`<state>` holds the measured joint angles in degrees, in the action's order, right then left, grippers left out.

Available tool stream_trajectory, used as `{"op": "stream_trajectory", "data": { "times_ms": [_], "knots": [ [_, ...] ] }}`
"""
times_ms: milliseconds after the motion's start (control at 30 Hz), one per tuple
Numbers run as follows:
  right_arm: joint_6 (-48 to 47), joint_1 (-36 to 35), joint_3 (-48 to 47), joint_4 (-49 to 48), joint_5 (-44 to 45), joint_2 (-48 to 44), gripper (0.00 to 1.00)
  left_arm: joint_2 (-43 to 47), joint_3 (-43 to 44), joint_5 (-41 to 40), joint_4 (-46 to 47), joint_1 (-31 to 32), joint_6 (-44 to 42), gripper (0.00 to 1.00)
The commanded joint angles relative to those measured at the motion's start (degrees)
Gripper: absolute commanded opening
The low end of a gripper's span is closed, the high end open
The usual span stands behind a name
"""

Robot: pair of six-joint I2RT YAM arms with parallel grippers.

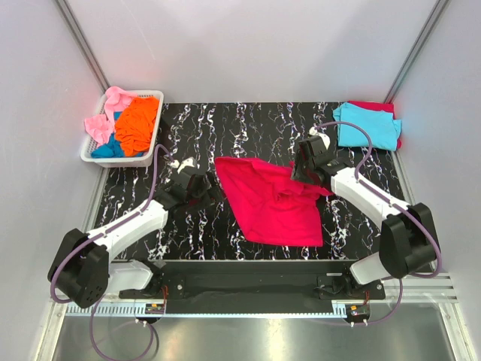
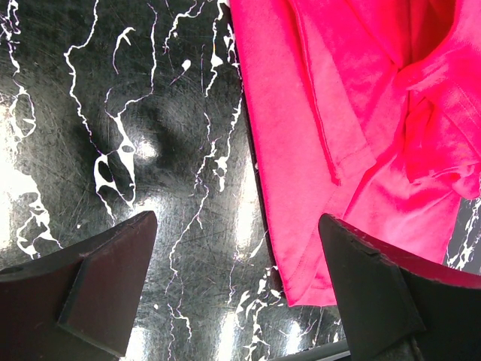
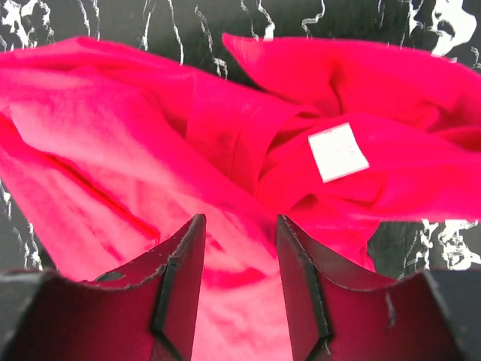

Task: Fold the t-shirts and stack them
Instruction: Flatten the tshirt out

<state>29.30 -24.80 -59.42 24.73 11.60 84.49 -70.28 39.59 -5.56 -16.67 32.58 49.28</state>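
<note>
Crimson-red t-shirt (image 1: 274,207) lies rumpled mid-table. Right gripper (image 1: 302,171) is over its far right edge, jaws parted partway with cloth showing in the gap; can't tell if the fingers touch it. Left gripper (image 1: 203,188) is spread wide over bare table (image 1: 188,233), just left of the shirt's edge. Cyan t-shirt (image 1: 367,124) lies folded in the far right corner.

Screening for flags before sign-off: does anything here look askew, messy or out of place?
The crimson-red t-shirt lies skewed mid-table. It is bunched in folds under the right hand, with its white label exposed. A pink t-shirt hangs over the rim of the white slotted basket.
</note>
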Motion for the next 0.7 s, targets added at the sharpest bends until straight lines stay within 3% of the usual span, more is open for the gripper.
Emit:
{"op": "stream_trajectory", "data": {
  "times_ms": [0,300,667],
  "knots": [
    [0.4,0.1,2.0,-0.4,-1.2,-4.8,0.49,-0.2,0.1,0.8,2.4,0.3,-1.0,0.94],
    [0.4,0.0,8.8,-2.1,-5.7,-6.8,0.45,-1.0,0.6,1.1,2.7,0.6,-0.9,0.94],
    [-5.6,0.0,14.2,-15.1,-8.7,-5.7,0.40,-0.6,0.7,0.9,2.4,0.7,-1.1,0.94]
  ]
}}
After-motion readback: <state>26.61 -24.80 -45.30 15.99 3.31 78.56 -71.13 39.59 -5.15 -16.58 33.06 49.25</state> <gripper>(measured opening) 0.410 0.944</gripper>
